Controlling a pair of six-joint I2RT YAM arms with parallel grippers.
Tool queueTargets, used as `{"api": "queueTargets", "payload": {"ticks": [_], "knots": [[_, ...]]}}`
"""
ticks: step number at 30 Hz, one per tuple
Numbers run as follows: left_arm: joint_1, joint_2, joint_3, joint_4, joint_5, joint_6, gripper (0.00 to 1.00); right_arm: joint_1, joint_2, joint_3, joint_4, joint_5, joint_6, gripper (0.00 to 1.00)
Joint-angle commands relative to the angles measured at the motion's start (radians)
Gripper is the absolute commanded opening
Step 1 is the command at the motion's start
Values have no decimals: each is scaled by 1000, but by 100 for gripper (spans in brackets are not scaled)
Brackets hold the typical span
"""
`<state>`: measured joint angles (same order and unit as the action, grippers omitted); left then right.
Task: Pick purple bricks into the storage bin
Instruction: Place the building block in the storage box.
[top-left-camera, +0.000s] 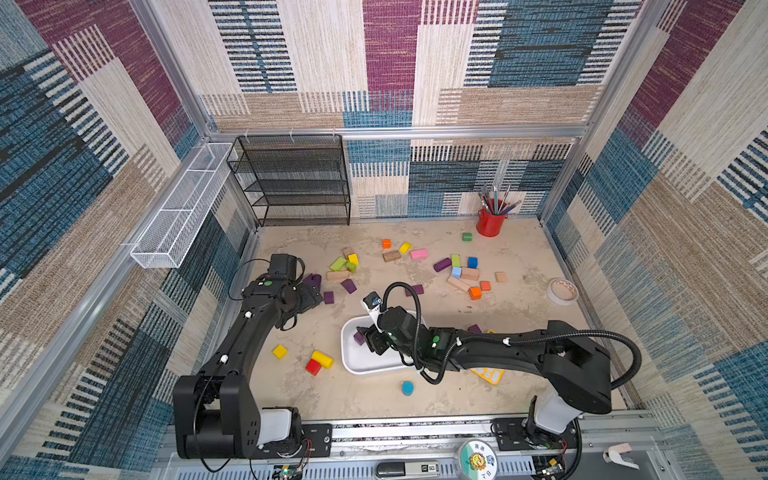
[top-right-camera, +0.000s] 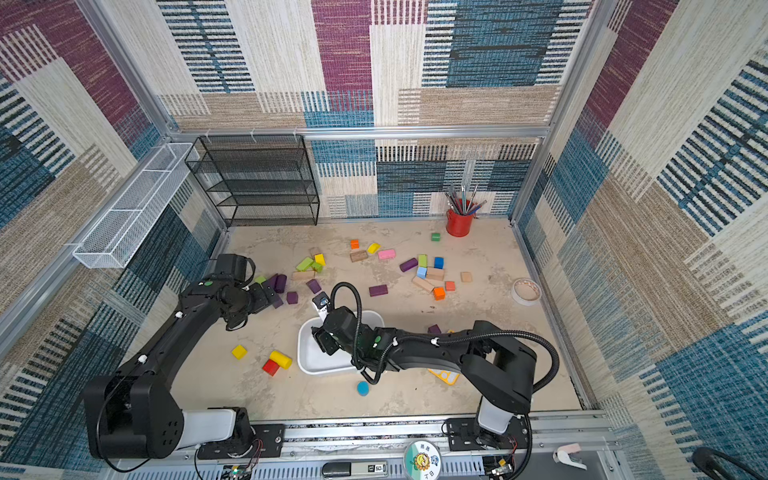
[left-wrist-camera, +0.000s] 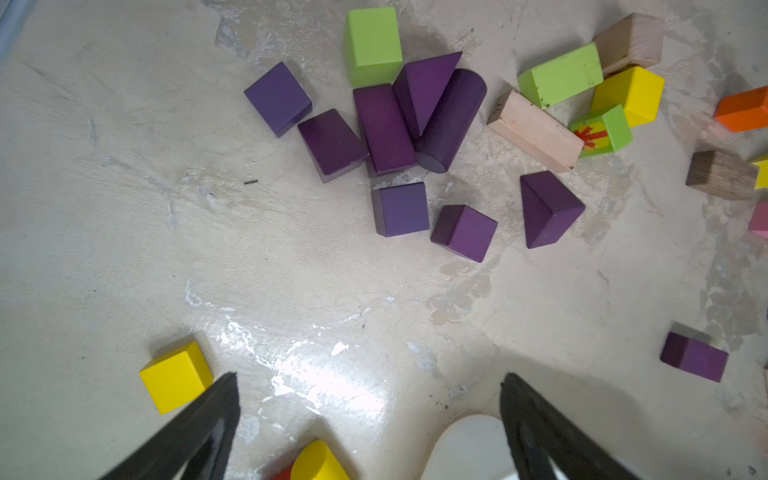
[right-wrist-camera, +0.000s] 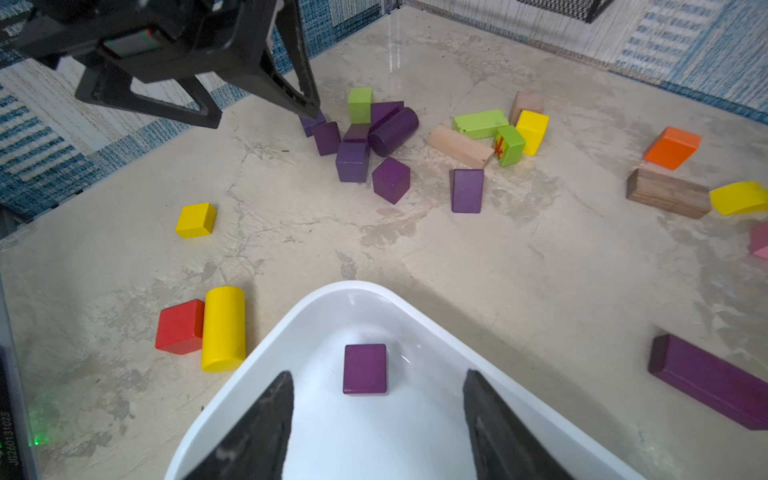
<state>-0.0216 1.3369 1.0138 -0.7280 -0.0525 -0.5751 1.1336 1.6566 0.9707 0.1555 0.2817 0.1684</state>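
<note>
White and glossy, the shallow rectangular storage bin (top-left-camera: 360, 360) stands in the front half of the beige marbled table (top-left-camera: 523, 320), about midway between its left and right edges. One small purple oblong brick (right-wrist-camera: 365, 369) lies flat on the floor of the bin. The right gripper (right-wrist-camera: 378, 374) hangs over the bin with its jaws clearly apart. It holds nothing, and the brick lies loose beneath it. Just beside the bin, toward the left edge, a yellow wooden cylinder (right-wrist-camera: 223, 328) touches a red cube (right-wrist-camera: 180, 326). A long purple bar (right-wrist-camera: 706, 382) lies on the table at the far side of the bin. The cluster of purple bricks (left-wrist-camera: 386, 129), made of cubes, wedges and one cylinder, lies close to the left edge. A light green block (left-wrist-camera: 372, 43) stands against it, and a pale wooden bar (left-wrist-camera: 536, 131) lies near. The left gripper (left-wrist-camera: 369, 376) hovers above bare table near this cluster, spread wide and empty.
</note>
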Motion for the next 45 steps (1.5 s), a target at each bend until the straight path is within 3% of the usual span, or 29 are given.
{"api": "queueTargets", "payload": {"ticks": [1, 8, 20, 34, 45], "knots": [[5, 10, 8, -37, -85, 2, 97, 0, -44, -46, 89, 45, -114, 65], [5, 34, 20, -58, -179, -31, 91, -6, -132, -170, 250, 13, -267, 60], [11, 131, 163, -139, -251, -66, 85, -13, -133, -251, 358, -133, -417, 54], [82, 368, 322, -157, -143, -171, 77, -20, -272, -389, 406, -200, -415, 53], [156, 534, 410, -154, -61, -205, 73, -20, -257, -400, 423, -211, -409, 51]]}}
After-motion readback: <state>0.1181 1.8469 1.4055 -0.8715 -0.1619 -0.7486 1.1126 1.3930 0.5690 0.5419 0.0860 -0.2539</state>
